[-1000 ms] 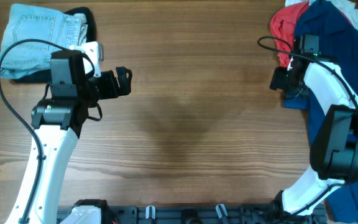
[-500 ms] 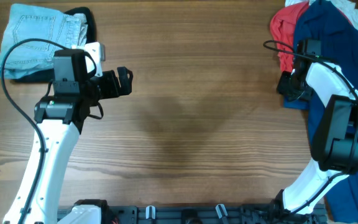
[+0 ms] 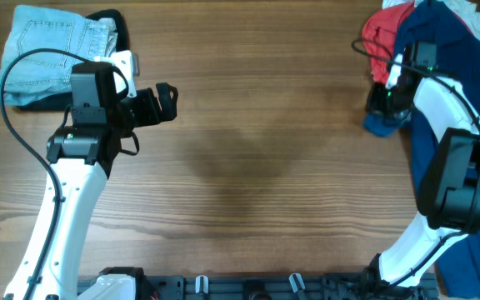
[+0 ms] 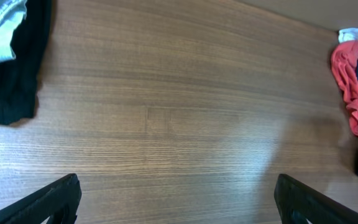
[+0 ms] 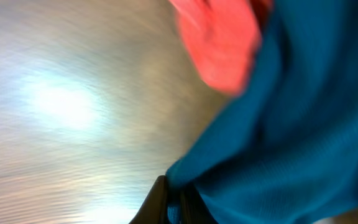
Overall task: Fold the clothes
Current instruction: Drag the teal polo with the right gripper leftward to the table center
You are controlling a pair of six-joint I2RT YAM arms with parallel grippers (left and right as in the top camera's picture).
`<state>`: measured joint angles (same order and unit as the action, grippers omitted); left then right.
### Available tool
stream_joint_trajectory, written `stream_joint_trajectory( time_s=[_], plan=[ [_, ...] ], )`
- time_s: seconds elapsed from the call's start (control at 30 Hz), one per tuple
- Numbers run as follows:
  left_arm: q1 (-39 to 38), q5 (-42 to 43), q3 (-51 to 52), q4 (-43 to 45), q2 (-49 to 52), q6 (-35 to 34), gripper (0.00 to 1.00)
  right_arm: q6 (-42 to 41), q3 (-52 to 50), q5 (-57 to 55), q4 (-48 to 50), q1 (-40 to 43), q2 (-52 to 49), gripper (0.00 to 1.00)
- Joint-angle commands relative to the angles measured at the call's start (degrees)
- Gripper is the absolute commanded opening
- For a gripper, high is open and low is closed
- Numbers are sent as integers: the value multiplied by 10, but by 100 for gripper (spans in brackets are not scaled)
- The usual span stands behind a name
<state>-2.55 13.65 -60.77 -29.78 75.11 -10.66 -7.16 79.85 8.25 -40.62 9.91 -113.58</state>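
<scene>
Nearest the robot's base, the dark blue shirt point(image 3: 444, 46) already shows as a strip along the table's point(image 3: 265, 167) right edge. From there it runs away toward the far right corner, so the heap's long axis lies near-to-far, not across the table. About midway up that run, on the heap's left margin, the right gripper point(image 3: 384, 108) has its jaws closed tight on a corner of the blue cloth. The right wrist view is blurred, but it shows the dark fingertips pinched together with blue fabric bunched between them. The rest of the shirt therefore lies to the right of and beyond those jaws, and all the bare wood lies to their left. As I judge it, drawing the cloth out flat calls for a pull leftward toward the middle of the table, across the heap's axis. At much the same depth, well apart on the left side, the left gripper point(image 3: 165, 102) hangs over bare wood with its jaws spread wide and nothing between them. The right arm is thus by far the nearer one to the work. Farther back, the red T-shirt point(image 3: 377, 37) lies crumpled against the blue shirt's far left edge, just beyond the closed jaws. It may be caught and dragged along. In the far left corner sit the folded jeans point(image 3: 52, 50) and a black garment point(image 3: 111, 18).
</scene>
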Motion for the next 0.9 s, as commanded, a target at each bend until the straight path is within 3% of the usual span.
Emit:
stream_joint_trajectory(
  time_s=[0.0,0.13,0.27,0.5,0.87],
  plan=[
    [-2,9,-12,-9,3,-18,100,39,95,101,-31,-42,45,4],
    [-2,-19,-12,-8,3,-18,100,70,213,100,-110,-147,49,4],
    [3,-59,-12,-8,3,-18,100,71,254,100,-135,-238,52,4],
    [68,-58,-12,-8,3,-18,100,65,289,138,-130,-372,64,4],
    [124,-58,-12,-9,3,-18,100,62,289,137,-38,-550,63,4]
  ],
)
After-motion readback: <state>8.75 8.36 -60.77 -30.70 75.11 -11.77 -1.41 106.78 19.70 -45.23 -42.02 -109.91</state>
